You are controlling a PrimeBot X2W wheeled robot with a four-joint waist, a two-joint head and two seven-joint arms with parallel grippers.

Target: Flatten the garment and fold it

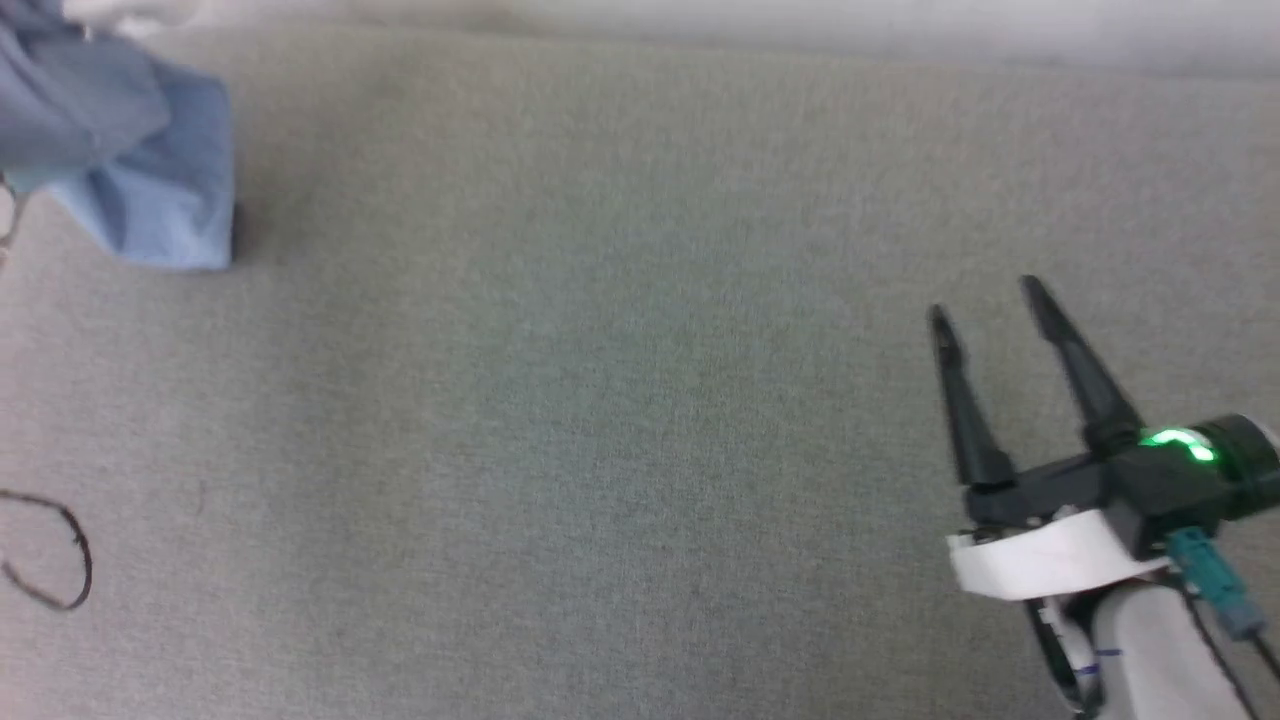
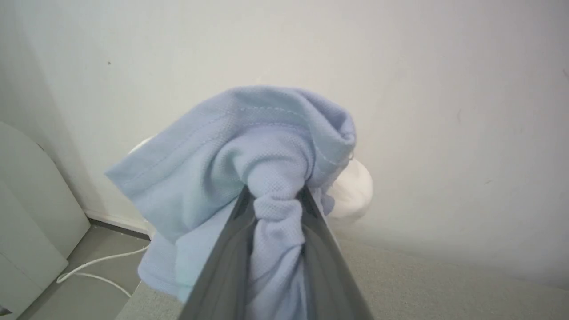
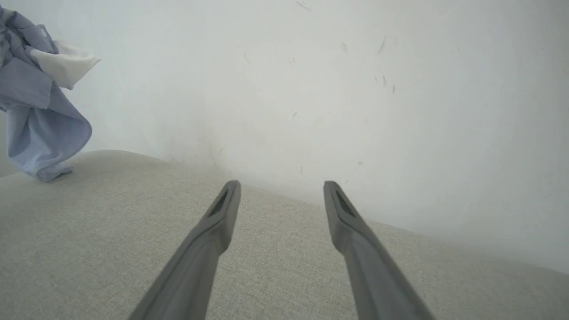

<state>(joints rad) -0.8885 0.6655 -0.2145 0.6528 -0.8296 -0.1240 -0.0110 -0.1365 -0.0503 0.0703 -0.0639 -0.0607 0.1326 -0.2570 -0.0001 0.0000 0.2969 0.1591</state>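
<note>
The left gripper pinches a bunched fold of the light blue knit polo shirt, which hangs crumpled at the far left of the grey woven surface, so the spread, empty right gripper should take a second edge to stretch it flat.

Right gripper fingers gape over grey fabric surface; garment hangs bunched far left.

**One shirt, two grippers, four fingers**

I count one garment. My grippers are two, the left gripper and the right gripper, with two dark fingers each. One grey fabric surface. One white cable.
</note>
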